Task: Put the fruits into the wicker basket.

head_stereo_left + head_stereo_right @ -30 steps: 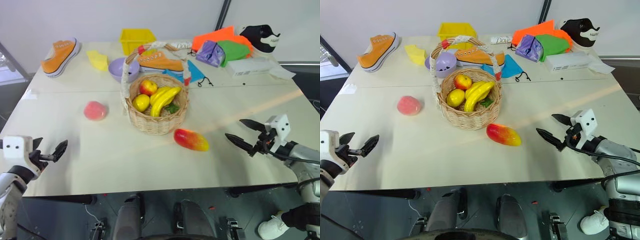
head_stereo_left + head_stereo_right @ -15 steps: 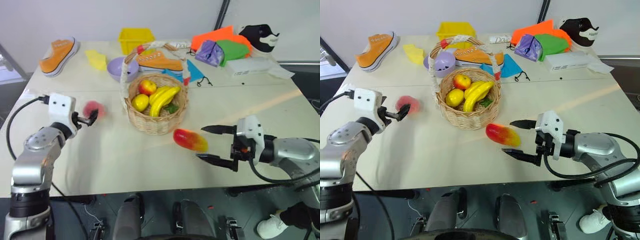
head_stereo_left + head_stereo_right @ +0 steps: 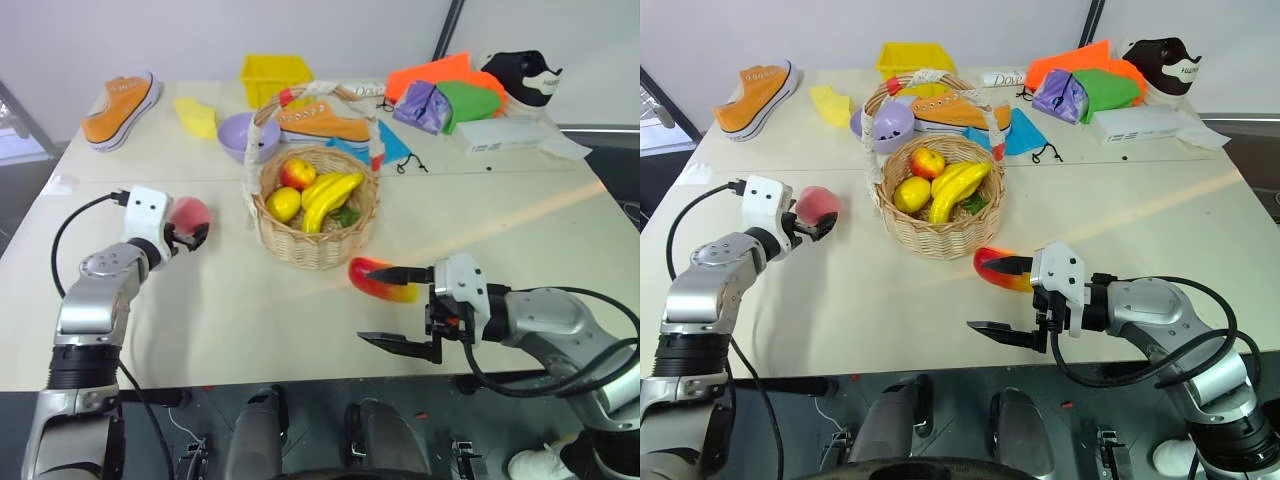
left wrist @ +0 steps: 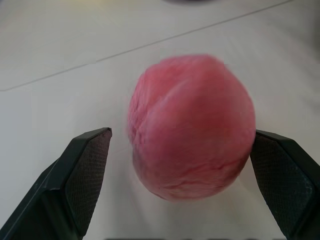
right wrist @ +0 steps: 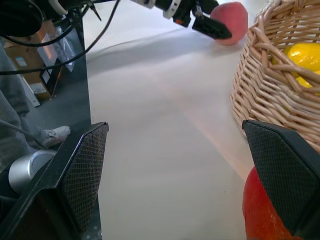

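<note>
The pinkish-red peach (image 3: 190, 213) lies on the pale table (image 3: 240, 310), left of the wicker basket (image 3: 315, 245). My left gripper (image 4: 182, 134) is open, one finger on each side of the peach, a gap showing at the left finger (image 4: 85, 170). The red-to-yellow mango (image 3: 388, 286) lies just in front of the basket, to its right. My right gripper (image 3: 370, 305) is open wide and points left, its far finger lying across the mango and its near finger over bare table. The basket holds bananas, a lemon and an apple.
Behind the basket stand a lilac bowl (image 3: 238, 135), a yellow bin (image 3: 272, 75) and an orange sneaker (image 3: 322, 122). Another orange sneaker (image 3: 120, 108) lies far left. Coloured clothes (image 3: 450, 95), a white box (image 3: 495, 132) and a black shoe (image 3: 520, 72) fill the far right.
My left gripper has reached forward from the table's near left edge and now straddles the peach. My right gripper has swung left from the right side to the mango.
</note>
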